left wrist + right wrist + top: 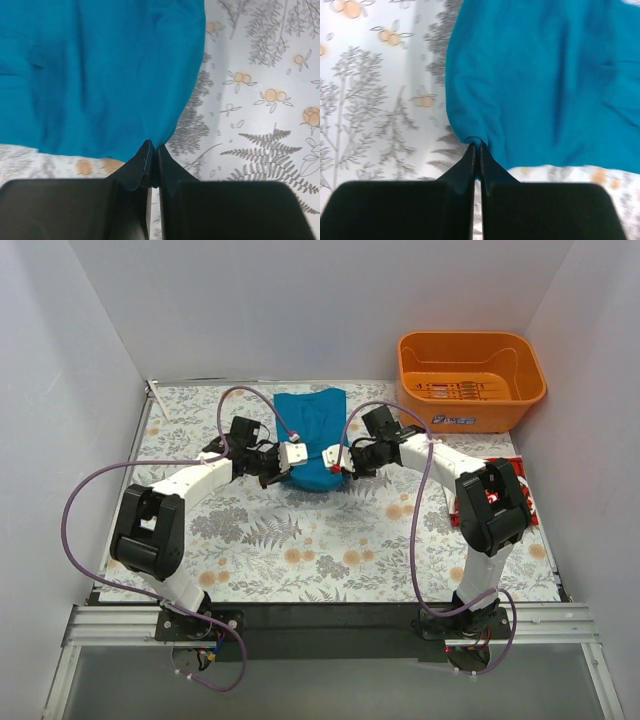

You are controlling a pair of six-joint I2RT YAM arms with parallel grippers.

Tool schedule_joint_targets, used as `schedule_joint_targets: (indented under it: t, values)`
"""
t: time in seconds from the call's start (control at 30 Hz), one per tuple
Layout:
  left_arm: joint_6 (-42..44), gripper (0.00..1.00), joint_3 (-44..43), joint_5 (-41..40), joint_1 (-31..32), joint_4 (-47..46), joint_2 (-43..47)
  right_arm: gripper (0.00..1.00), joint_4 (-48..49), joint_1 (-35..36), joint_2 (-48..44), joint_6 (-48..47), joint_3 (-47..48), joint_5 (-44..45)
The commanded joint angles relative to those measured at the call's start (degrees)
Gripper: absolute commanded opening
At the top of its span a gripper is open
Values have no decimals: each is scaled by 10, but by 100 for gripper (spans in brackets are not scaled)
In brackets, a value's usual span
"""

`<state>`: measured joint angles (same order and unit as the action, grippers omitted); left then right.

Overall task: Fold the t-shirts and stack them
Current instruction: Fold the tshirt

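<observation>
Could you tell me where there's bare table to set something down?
Free: the near strip of table between teal shirt and arm bases; the far-left corner. Crowded: the shirt's near edge, pinched by left gripper and right gripper; the right side, with orange basket and red shirt.

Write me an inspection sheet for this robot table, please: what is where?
Surface: table covered in a floral pattern.
Job's things: teal shirt lies at the middle; red shirt at the right edge, mostly hidden behind the right arm.
Clutter: orange basket in the far right corner.
Grippers: left gripper and right gripper both shut, each pinching a near corner of the teal shirt.
Cables: purple cables loop from both arms.
Surroundings: white walls on three sides.
</observation>
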<state>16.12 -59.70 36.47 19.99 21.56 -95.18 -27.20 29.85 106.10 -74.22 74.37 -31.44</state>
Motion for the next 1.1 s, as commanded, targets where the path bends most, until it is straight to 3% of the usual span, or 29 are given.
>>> schedule_joint_targets:
  t: [0.0,0.23,0.4,0.7,0.87,1.07]
  values:
    - [24,0,-55,33,-9,67,40,1,-10,-4,-32,21,53,-4]
    - [35,0,-78,39,-13,139,103,1,-34,-4,-76,36,90,0]
    - [44,0,-61,53,-8,187,155,1,-50,3,-143,28,33,2]
    - [38,0,-46,127,14,374,237,1,-139,54,-295,54,-46,-28]
    - [7,0,-91,118,11,424,235,1,-156,59,-284,59,-25,-33]
    - [14,0,-152,113,-24,435,154,1,-174,28,-212,18,24,-50]
